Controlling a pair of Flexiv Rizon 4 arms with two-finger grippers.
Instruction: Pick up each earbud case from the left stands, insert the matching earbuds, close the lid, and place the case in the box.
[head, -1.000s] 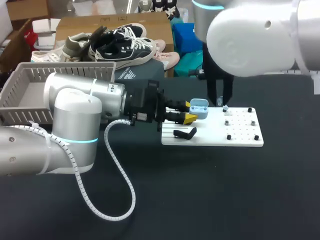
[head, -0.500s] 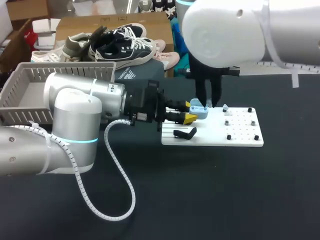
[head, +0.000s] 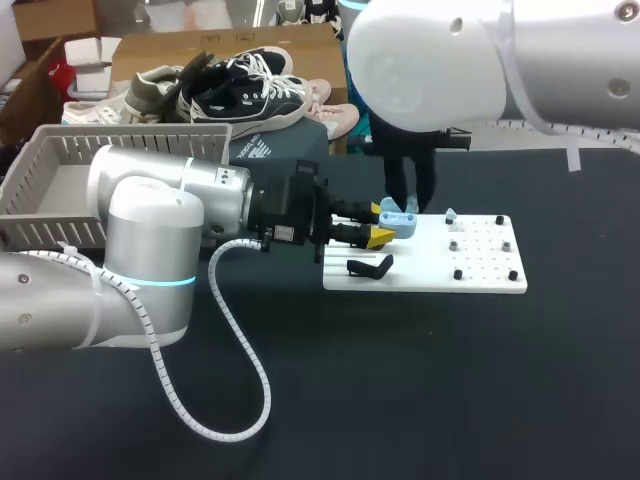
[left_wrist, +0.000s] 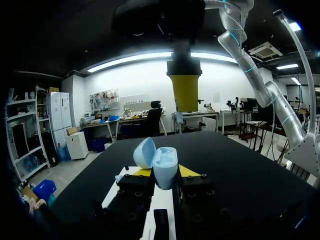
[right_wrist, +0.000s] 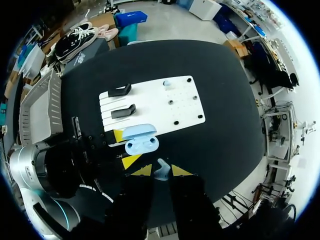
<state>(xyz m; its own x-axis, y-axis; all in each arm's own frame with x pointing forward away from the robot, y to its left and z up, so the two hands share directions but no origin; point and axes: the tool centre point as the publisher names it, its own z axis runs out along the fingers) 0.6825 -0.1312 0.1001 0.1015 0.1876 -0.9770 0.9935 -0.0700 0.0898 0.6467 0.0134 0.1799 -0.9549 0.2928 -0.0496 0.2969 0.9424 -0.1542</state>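
Now | left claw (left_wrist: 165, 172) pinches open case (left_wrist: 161, 165) | right claw (right_wrist: 160, 171) pinches earbud (right_wrist: 161, 169) above it | centre over case, lower straight, release only once seated.

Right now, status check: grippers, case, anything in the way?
Left gripper shut on earbud case, lid open. Right gripper shut on earbud, just above the case. Nothing between them.
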